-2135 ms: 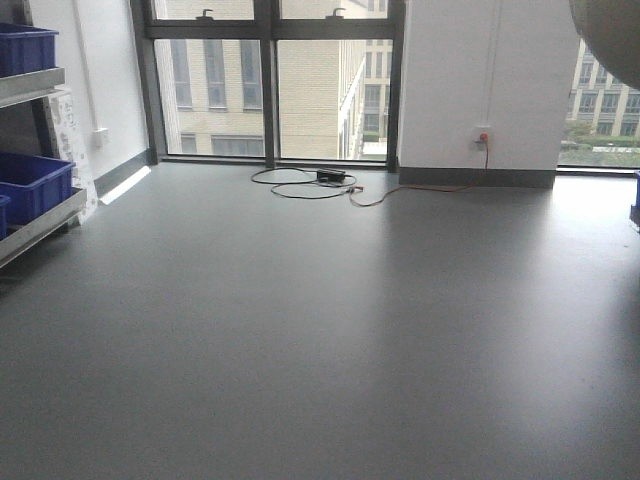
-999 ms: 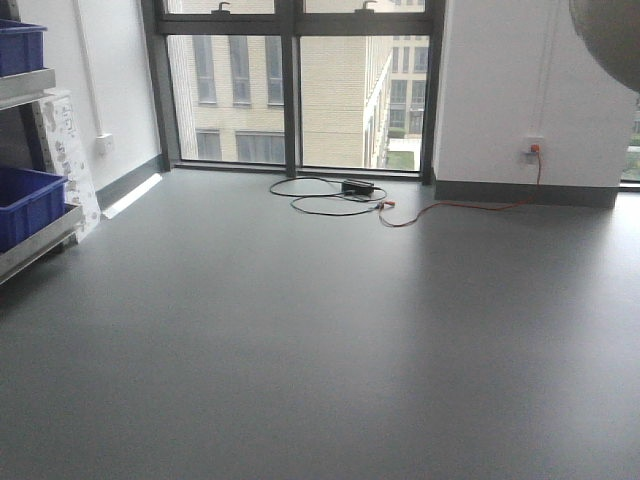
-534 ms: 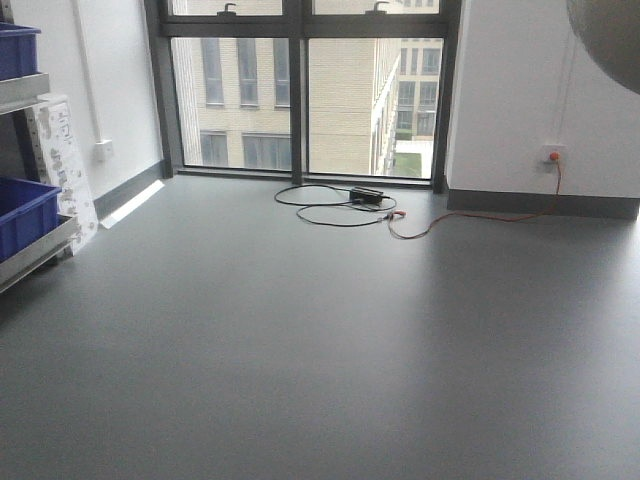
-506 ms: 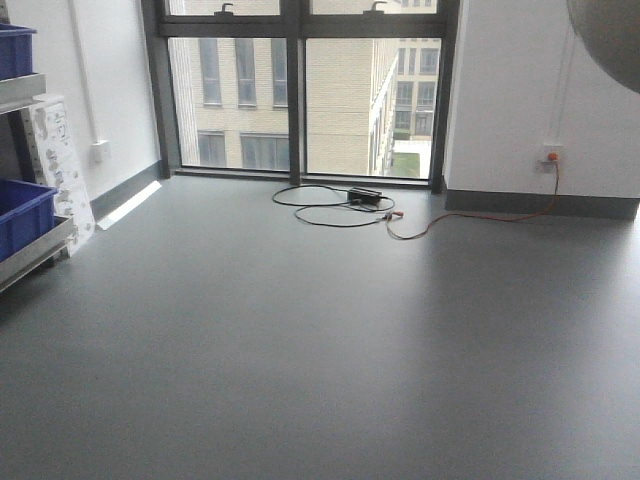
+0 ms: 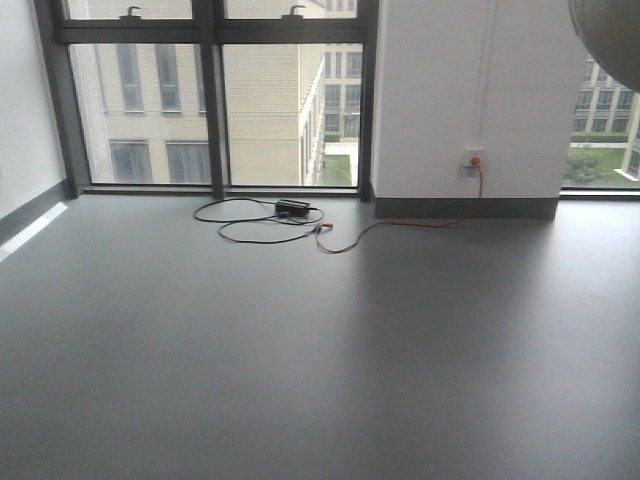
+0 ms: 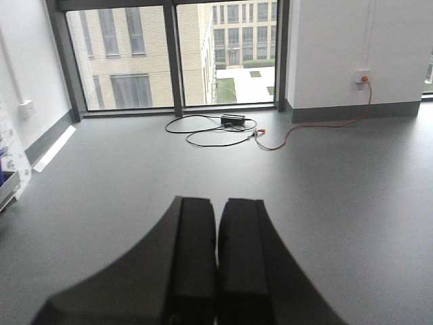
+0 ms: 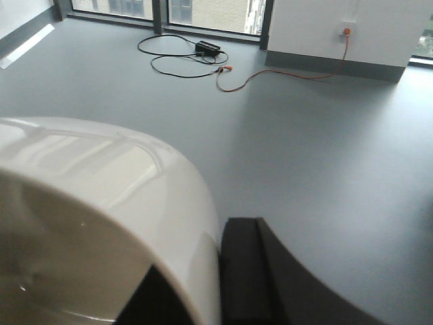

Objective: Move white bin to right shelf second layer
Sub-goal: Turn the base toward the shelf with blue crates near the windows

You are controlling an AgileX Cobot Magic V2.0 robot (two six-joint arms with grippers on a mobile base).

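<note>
- Front view: You see the white bin only as a curved pale edge in the upper right corner, raised well above the grey floor.
- Front view: A black cable lies in loops on the floor below the window, with a small black box at its far side. An orange cord runs from the loops to the wall socket.
- Left wrist view: The left claw is fully closed. Its two black fingers press flat against each other with nothing between them, and it hangs over bare floor.
- Right wrist view: The right claw is clamped on the side wall of the white bin. One black finger lies against the outside of the glossy wall; the bin hides most of the other finger.
- Right wrist view: The bin fills the lower left of this view, held clear of the floor, with the cable loops far beyond it.
</note>
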